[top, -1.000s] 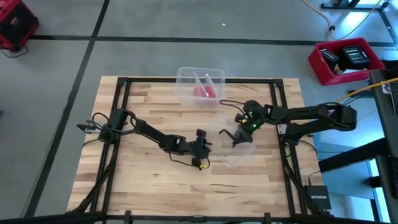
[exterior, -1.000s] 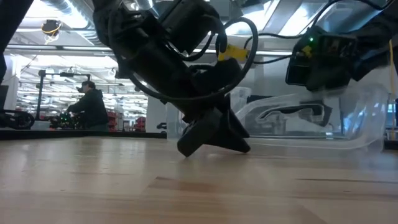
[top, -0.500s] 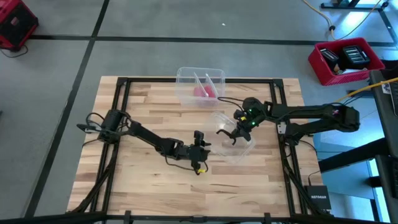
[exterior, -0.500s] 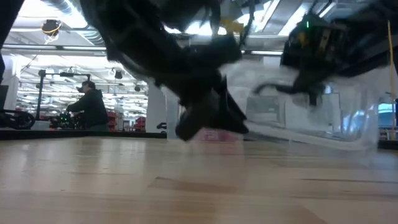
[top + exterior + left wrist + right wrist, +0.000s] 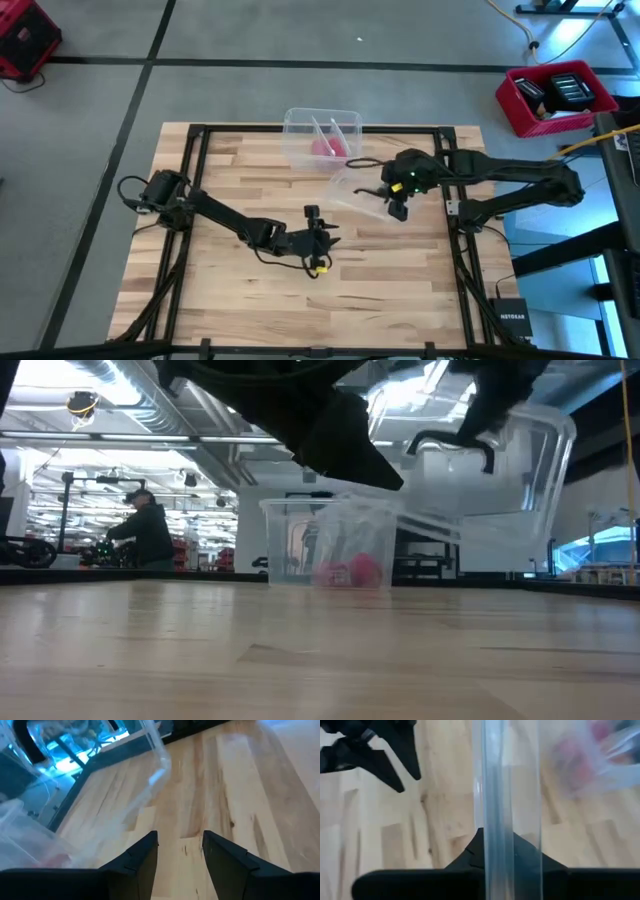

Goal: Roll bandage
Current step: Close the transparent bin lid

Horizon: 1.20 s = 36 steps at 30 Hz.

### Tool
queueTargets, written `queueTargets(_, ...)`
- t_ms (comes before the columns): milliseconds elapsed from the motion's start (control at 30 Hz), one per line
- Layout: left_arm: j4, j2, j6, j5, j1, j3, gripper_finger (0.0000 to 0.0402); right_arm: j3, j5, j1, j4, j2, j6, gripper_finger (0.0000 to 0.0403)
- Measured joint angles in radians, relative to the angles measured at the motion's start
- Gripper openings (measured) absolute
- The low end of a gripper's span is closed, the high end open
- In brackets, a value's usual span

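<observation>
Right claw clamped on clear plastic lid, held up off worktop, tilted, just right of clear box. Lid edge runs between its fingers in right wrist view. Pink bandage rolled up, sitting inside box at far-centre of worktop. Left claw mid-worktop, nearer than box, fingers apart, nothing between them. Person in bkgd, far left of room.
</observation>
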Motion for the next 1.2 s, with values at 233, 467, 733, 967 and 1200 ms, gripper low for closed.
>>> queueTargets(233, 0.002, 0.003, -0.165, -0.001, 0.001, 0.000, 0.0148, 0.004, 0.223, 0.146, -0.050, 0.021, 0.041, 0.0053)
queueTargets(467, 0.002, 0.037, -0.267, 0.003, 0.010, 0.000, 0.0148, -0.059, 0.261, 0.224, -0.017, 0.138, 0.069, 0.0048)
queueTargets(733, -0.005, 0.054, -0.300, 0.009, -0.001, 0.000, 0.0148, -0.055, 0.158, 0.231, -0.012, 0.187, 0.061, 0.0078)
queueTargets(967, -0.006, 0.054, -0.282, 0.009, 0.004, 0.000, 0.0148, -0.027, 0.149, 0.230, -0.029, 0.180, 0.049, 0.0104)
queueTargets(1200, -0.005, 0.054, -0.273, 0.009, 0.007, 0.000, 0.0148, 0.001, 0.169, 0.230, -0.039, 0.180, 0.032, 0.0098)
